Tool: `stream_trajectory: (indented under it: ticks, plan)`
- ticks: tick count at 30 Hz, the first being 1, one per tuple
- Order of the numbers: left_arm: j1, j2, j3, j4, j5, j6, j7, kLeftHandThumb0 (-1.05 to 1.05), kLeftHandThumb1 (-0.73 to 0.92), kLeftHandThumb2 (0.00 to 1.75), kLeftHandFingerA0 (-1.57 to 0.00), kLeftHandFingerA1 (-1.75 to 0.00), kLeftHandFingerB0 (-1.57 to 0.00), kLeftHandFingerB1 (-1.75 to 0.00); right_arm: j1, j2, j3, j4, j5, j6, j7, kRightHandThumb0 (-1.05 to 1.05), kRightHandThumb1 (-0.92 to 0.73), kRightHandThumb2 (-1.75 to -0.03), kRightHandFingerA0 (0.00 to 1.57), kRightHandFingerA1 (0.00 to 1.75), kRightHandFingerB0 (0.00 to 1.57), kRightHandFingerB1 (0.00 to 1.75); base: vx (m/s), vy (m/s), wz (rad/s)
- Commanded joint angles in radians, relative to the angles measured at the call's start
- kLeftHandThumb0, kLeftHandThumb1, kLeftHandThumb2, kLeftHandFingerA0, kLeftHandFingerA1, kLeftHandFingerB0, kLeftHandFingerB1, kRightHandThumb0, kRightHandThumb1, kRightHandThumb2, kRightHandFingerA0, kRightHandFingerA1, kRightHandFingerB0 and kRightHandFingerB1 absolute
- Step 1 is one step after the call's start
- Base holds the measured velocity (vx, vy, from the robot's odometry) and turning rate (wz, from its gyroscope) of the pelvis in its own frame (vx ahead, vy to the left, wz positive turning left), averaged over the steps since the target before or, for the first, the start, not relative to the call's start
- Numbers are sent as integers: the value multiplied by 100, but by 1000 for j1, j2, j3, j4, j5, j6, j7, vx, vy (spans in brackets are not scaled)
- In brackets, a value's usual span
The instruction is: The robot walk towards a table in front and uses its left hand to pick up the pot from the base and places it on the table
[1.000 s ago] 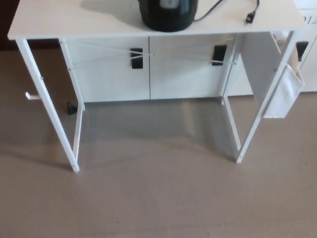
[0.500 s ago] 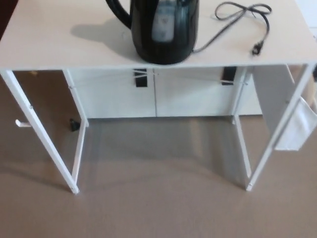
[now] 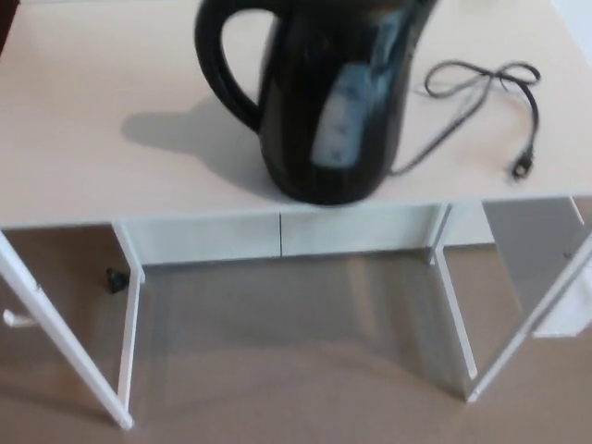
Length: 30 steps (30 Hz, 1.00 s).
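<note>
A black electric kettle, the pot [image 3: 328,102], stands upright near the front edge of a pale table [image 3: 102,139]. Its handle [image 3: 217,65] points to the left, and its top runs out of the picture. The base is hidden beneath it, so only the dark bottom rim shows. From its right side a black power cord [image 3: 481,88] trails across the tabletop and ends in a loose plug [image 3: 523,166]. Neither of my hands shows in the head view.
The table stands on thin white legs [image 3: 65,342] over a beige floor [image 3: 296,388]. Behind it runs a white cabinet [image 3: 277,236]. A white fabric pocket [image 3: 564,305] hangs at the table's right side.
The whole picture has shifted: the camera has come closer to the table and looks more steeply down. The kettle and tabletop now fill more of the view. Nothing on the table has moved.
</note>
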Motion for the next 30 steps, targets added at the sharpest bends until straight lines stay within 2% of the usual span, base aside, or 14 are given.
stream_trajectory:
  ticks: [1,3,4,5,6,10,11,12,17,23,24,28,29,30]
  plan:
    - [-8,6,3,27,-6,13,-7,-25,41,87,-31,-61,-20,-54,-6,-9,-10,12,17,-2,-2,-105,-75,-72,0,141,0,50,240,100,12]
    - [-9,7,3,30,-6,11,-8,-25,41,87,-31,-61,-20,-54,-7,-10,-10,14,17,-3,-2,-105,-75,-72,0,141,0,50,230,69,11]
    - [-6,8,2,23,-5,15,-8,-25,42,88,-30,-60,-20,-54,-2,-9,-8,6,14,-4,-5,-105,-84,-67,2,133,0,58,219,18,6]
    - [-1,9,0,14,-3,21,-9,-25,42,88,-30,-60,-20,-54,5,-8,-5,-4,10,-5,-10,-105,-84,-67,2,133,0,58,172,-15,1]
    - [1,9,0,7,-3,26,-8,-25,42,88,-30,-60,-20,-54,3,-8,-5,-1,9,-4,-13,-105,-81,-66,0,145,0,59,184,-58,7]
    - [-6,10,0,3,0,34,-2,-24,42,87,-32,-61,-21,-54,-1,-3,-7,-7,14,5,-9,-105,-81,-67,0,144,0,63,248,-115,-12]
    - [-4,11,0,-4,-2,37,-5,-24,42,88,-31,-61,-21,-54,-5,-1,-10,1,19,3,-4,-105,-83,-68,3,130,0,66,250,-178,50]
    - [-4,11,0,-5,-3,39,-7,-24,42,88,-31,-61,-21,-54,-6,0,-11,1,20,7,-2,-105,-78,-72,0,142,0,65,217,-175,27]
    - [-8,12,0,5,-6,37,-15,-24,43,88,-32,-61,-22,-55,-1,3,-13,-16,27,17,7,-105,-77,-70,0,139,0,68,109,-127,-5]
    - [-18,19,-3,26,2,24,-23,-25,42,88,-36,-62,-25,-56,9,4,-10,-49,21,34,4,-105,-78,-72,0,140,0,75,17,24,-2]
    - [-19,18,-4,20,5,33,-15,-25,41,87,-37,-63,-26,-55,9,2,-8,-52,16,36,-1,-105,-82,-69,2,130,0,75,72,119,-6]
    - [-19,17,-6,18,6,38,-11,-25,41,87,-37,-63,-26,-55,11,2,-6,-59,16,42,-3,-105,-82,-69,2,130,0,75,99,242,16]
    - [-22,22,-7,31,7,15,-17,-25,40,86,-40,-64,-28,-56,4,1,-7,-40,18,34,2,-105,-83,-66,0,143,0,77,0,0,0]
    - [-22,25,-10,35,12,4,-17,-28,59,57,-47,-57,-38,-49,3,0,-6,-33,17,33,-1,-105,-57,-122,14,93,0,69,51,18,9]
